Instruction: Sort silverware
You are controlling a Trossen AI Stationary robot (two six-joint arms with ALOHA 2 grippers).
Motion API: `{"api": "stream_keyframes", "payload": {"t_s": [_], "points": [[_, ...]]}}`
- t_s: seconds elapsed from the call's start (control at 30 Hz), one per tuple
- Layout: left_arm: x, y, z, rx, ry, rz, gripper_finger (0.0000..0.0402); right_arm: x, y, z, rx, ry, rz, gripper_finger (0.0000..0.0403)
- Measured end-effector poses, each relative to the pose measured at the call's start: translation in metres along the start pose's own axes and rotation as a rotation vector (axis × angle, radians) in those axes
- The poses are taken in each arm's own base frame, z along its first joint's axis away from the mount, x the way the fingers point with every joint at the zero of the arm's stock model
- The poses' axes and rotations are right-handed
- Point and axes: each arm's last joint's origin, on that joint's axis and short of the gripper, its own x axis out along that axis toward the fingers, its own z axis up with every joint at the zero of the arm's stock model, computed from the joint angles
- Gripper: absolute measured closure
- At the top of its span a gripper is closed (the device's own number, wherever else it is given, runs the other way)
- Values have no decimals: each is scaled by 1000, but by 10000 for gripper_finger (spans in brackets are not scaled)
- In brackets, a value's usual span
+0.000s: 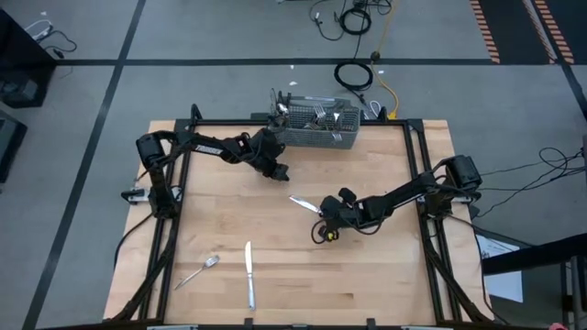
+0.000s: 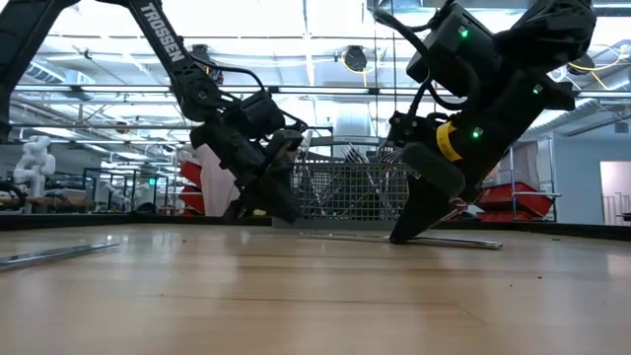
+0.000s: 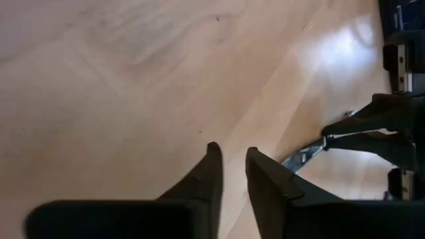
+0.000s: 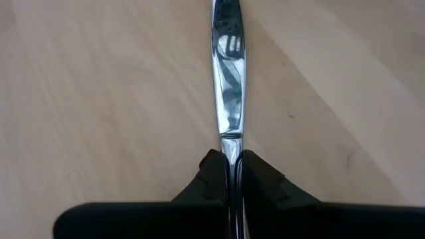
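Observation:
A table knife (image 4: pixel 228 79) lies on the wooden table's middle (image 1: pixel 303 203), and my right gripper (image 4: pixel 229 167) is shut on it. Its blade points toward the far left. My left gripper (image 1: pixel 280 172) hovers just in front of the wire-mesh basket (image 1: pixel 316 139). Its fingers (image 3: pixel 214 166) stand a little apart with nothing between them. The basket at the far edge holds several pieces of silverware (image 1: pixel 321 115) standing upright. A fork (image 1: pixel 197 272) and a second knife (image 1: pixel 249 273) lie flat near the table's front left. My right gripper pinches the knife between its two fingers where the handle meets the blade (image 4: pixel 230 143). The fingers slant down from the table's right and near side and lie along the knife. The blade reaches out ahead of them. In the low view the knife (image 2: pixel 463 240) lies flat on the table.
Black frame rails (image 1: pixel 417 156) run along the table's edges. Bare wood (image 1: pixel 367 275) stretches across the near right part of the table. Cables (image 1: pixel 353 73) lie on the floor beyond the far edge.

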Motion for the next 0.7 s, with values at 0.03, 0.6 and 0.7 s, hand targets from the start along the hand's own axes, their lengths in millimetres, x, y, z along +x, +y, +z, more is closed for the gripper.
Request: {"api": "stream_keyframes", "payload": {"t_s": [0.03,0.6,0.7], "points": [[-2,1,1,-4,-2,-2,321,-1,0,1,5,-7,-5,396],[-5,0,2,-6,21,-46,237,-16,-7,19,53,-160,-87,398],[-5,2,0,5,45,-30,237,-16,-6,22,6,-176,-75,399]]}}
